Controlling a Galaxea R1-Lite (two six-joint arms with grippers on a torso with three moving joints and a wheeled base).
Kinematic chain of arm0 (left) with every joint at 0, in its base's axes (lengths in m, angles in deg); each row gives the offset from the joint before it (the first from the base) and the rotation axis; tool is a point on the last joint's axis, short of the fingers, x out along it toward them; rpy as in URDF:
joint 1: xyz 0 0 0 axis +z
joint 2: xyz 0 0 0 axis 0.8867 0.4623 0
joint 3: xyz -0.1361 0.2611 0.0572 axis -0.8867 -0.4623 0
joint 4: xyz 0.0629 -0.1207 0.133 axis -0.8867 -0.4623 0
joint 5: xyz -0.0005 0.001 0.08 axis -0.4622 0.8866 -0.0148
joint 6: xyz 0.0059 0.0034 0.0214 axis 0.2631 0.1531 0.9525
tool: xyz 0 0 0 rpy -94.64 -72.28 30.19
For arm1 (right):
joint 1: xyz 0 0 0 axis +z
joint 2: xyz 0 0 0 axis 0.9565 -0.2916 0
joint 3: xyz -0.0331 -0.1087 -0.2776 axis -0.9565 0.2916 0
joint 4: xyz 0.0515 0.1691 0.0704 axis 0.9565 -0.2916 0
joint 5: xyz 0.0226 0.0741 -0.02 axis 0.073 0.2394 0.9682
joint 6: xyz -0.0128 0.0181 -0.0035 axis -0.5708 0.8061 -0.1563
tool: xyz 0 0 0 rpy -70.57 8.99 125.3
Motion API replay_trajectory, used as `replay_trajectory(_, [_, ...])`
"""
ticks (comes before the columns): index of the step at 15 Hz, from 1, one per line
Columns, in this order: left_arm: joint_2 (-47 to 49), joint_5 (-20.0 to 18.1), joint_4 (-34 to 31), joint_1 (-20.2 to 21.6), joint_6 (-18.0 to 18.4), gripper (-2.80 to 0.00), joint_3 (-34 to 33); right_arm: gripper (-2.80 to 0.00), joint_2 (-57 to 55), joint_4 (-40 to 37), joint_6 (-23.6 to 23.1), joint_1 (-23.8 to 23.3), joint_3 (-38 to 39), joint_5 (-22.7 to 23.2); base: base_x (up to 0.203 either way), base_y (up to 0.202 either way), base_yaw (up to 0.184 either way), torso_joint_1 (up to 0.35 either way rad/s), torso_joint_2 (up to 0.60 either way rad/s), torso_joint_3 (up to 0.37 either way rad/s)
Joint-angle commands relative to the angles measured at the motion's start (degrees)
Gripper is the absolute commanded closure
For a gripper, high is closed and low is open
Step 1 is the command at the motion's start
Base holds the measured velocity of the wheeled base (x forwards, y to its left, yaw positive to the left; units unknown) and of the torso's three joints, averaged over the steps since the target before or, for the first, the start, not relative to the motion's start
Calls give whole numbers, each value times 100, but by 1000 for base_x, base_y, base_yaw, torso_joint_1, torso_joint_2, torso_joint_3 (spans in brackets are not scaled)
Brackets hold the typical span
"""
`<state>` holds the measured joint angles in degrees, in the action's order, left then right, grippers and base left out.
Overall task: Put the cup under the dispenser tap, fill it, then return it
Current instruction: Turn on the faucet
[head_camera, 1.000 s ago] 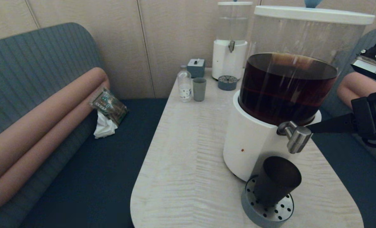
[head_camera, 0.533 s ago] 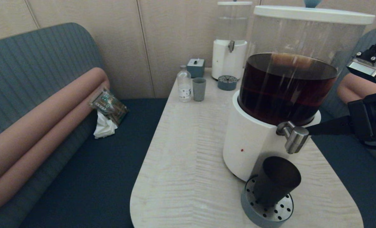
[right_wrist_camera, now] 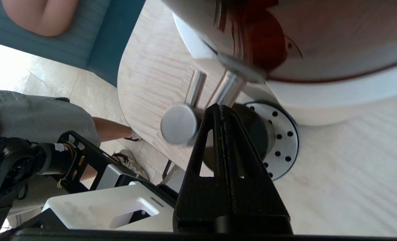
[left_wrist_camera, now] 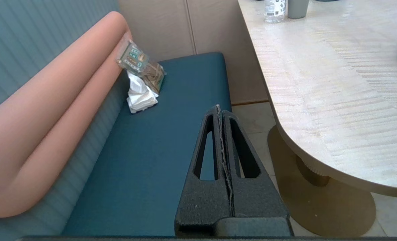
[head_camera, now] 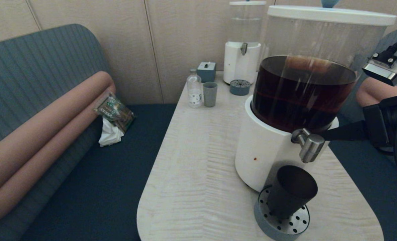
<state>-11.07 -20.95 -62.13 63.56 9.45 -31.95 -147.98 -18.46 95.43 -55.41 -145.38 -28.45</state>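
- R end effector [head_camera: 322,136]: fingers pressed together, clenched on nothing; tip reaches in from the robot's right, level, touching or just beside the dispenser tap [head_camera: 308,146]. Actual contact: can't tell from head view.
- Same, right wrist view: R end effector [right_wrist_camera: 220,108] tip sits just beside the tap's round end [right_wrist_camera: 179,124], cup rim behind it.
- Key relation: tap lies straight ahead of the fingertip, toward the robot's left. Tap stem runs out from the white base; spout points down at the cup. Judgement: a sideways push or press along the finger's own line is what the next move needs; little travel left.
- Cup [head_camera: 291,192]: directly below tap spout, upright on round perforated drip tray [head_camera: 272,223], apart from end effector, lower and nearer the robot. No flow seen; fill level not visible.
- Dispenser [head_camera: 300,90]: big tank, dark liquid, on bench [head_camera: 198,174], near right front edge.
- Nearer arm: R by far.
- L end effector [left_wrist_camera: 220,115]: fingers closed, empty, parked off the bench, over the blue seat [left_wrist_camera: 158,140]; well apart from cup and tap.
- Risk (judgement): finger slipping off rounded tap.
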Motion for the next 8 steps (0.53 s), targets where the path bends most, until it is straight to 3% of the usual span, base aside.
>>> replay_trajectory(1, [7,-1,6,5,3,0,-229,0,-18,26,2,38,31,38,0,0,0,0,0,0])
replay_trajectory(8, [7,-1,6,5,-2,0,-229,0,8,257,-227,268,261,31,0,0,0,0,0,0])
